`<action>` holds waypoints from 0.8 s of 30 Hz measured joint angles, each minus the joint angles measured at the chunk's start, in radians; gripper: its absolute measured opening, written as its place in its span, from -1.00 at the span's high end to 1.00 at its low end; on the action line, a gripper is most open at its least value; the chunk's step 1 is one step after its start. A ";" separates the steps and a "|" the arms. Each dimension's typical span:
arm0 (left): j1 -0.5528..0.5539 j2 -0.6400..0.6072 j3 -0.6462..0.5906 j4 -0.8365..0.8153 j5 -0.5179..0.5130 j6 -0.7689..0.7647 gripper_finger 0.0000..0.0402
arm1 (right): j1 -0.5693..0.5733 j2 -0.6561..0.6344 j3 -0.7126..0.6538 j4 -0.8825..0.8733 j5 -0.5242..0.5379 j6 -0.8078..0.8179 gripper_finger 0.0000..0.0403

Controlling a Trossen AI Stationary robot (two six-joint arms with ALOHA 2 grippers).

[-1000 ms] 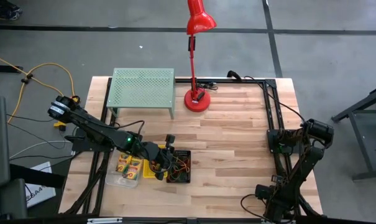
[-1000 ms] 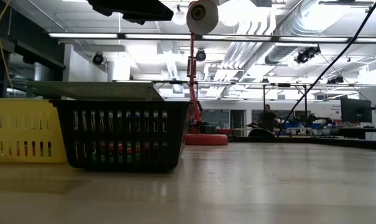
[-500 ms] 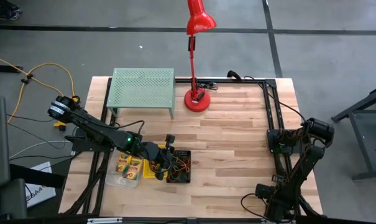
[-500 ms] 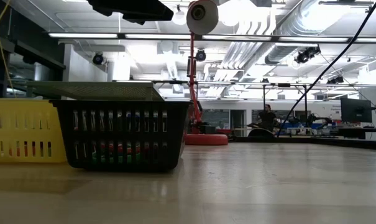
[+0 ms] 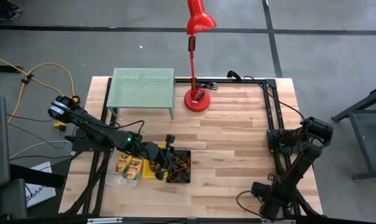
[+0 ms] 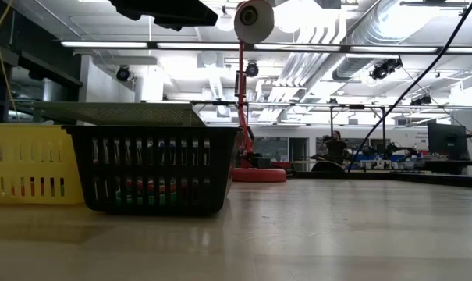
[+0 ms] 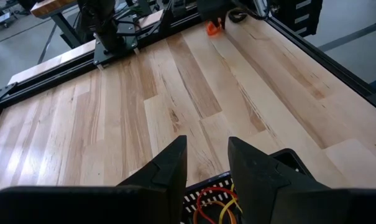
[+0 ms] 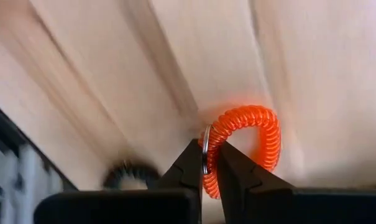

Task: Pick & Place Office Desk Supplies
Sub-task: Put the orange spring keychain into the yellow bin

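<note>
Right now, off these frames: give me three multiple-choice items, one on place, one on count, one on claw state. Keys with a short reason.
1. Where does the red desk lamp stand?
A. beside the green rack, at the table's far edge
B. inside the black bin
C. at the near right corner

2. How many crayon boxes lie in the clear bin?
A. none
B. three
C. six

3. What is the right claw doing?
A. wide open over bare wood
B. shut on the orange coil loop
C. holding scissors

Key: 1 A, the high view shows its base next to the rack. 2 B, three yellow boxes show side by side. 3 B, the right wrist view shows the fingertips pinching the loop's ring.
</note>
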 joint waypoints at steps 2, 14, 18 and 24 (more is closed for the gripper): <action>0.000 0.000 0.000 0.000 0.000 0.000 0.45 | -0.040 0.000 0.000 0.017 0.012 -0.048 0.92; 0.000 0.000 0.000 -0.007 0.000 0.003 0.45 | -0.340 -0.001 0.001 0.316 0.164 -0.400 0.92; 0.000 0.000 0.000 -0.010 0.000 0.003 0.45 | -0.439 -0.001 0.001 0.491 0.179 -0.523 0.92; 0.000 0.000 0.000 -0.010 0.000 0.021 0.45 | -0.558 -0.001 0.001 0.738 0.124 -0.632 0.92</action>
